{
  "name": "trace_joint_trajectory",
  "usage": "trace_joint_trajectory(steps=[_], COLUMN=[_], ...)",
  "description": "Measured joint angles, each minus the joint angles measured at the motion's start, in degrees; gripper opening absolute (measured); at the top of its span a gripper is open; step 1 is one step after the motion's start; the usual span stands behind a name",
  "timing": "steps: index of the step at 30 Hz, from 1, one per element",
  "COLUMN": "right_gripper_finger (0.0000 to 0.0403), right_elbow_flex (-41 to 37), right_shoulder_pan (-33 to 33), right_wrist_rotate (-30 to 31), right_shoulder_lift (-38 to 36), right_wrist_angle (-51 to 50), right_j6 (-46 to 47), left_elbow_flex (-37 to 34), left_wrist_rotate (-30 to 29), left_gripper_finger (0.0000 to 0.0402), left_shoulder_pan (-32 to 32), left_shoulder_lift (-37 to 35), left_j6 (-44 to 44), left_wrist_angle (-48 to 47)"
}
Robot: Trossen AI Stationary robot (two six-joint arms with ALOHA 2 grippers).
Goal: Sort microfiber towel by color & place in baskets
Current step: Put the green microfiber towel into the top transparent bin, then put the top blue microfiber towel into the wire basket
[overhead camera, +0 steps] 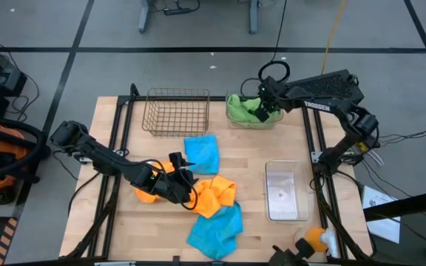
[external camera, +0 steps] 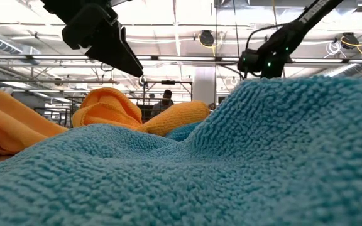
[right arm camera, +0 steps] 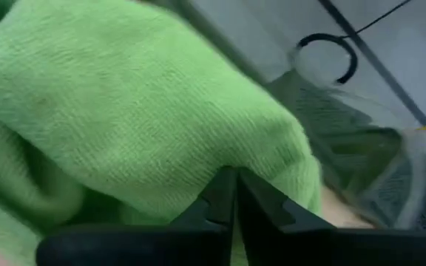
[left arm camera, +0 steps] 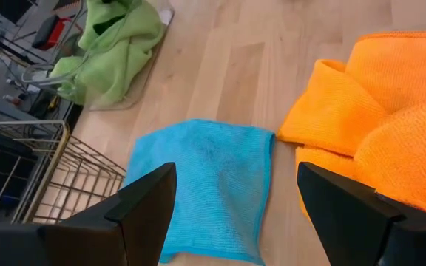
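Note:
My left gripper [overhead camera: 182,176] hangs open above the table's middle, over the edge of the orange towels [overhead camera: 214,195]. In its wrist view the flat blue towel [left arm camera: 209,188] lies between and beyond its fingers, with orange cloth [left arm camera: 376,111] beside it. A second, crumpled blue towel [overhead camera: 217,227] lies near the front edge. My right gripper [overhead camera: 267,103] is shut over the clear bin [overhead camera: 235,118] at the far edge, which holds green towels [overhead camera: 248,111]. The wire basket [overhead camera: 176,112] stands to the left of that bin, and a second clear bin [overhead camera: 285,192] stands on the right. My right gripper [right arm camera: 231,188] points its shut fingertips down at the top fold of a green towel [right arm camera: 161,125] lying in the clear bin. No cloth shows between the fingers. Whether the tips touch the towel, I cannot tell.
Bare wood lies between the flat blue towel and the right-hand clear bin. An orange object [overhead camera: 315,236] sits by the table's front right corner. In the low view the crumpled blue towel [external camera: 231,163] fills the foreground, and a person [external camera: 166,100] stands far back in the room.

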Motion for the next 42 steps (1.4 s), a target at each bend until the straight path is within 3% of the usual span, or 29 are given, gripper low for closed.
trace_joint_trajectory(steps=[15, 27, 31, 36, 42], right_gripper_finger=[0.0001, 0.0001, 0.0006, 0.0008, 0.0008], right_elbow_flex=[0.02, 0.00, 0.00, 0.00, -2.40], right_shoulder_pan=[0.14, 3.11, 10.12, 24.52, 43.78], right_wrist_rotate=[-6.05, -6.37, -9.23, -8.93, 0.72], right_shoulder_lift=[4.47, -16.91, -24.61, -30.08, -29.89], right_wrist_angle=[2.67, -2.62, -5.29, -6.09, -2.27], right_j6=[-1.98, 2.98, 6.93, 11.63, 16.39], left_elbow_flex=[0.00, 0.00, 0.00, 0.00, 0.00], left_wrist_rotate=[0.39, 0.39, 0.39, 0.10, -5.20], left_gripper_finger=[0.0288, 0.0288, 0.0288, 0.0288, 0.0288], left_shoulder_pan=[0.37, 0.37, 0.37, 0.46, 1.43], left_shoulder_lift=[0.00, 0.00, 0.00, 0.00, 0.08], left_j6=[0.07, -0.11, -1.60, -3.16, -4.61], left_wrist_angle=[0.82, 0.75, 0.78, 1.01, 0.91])
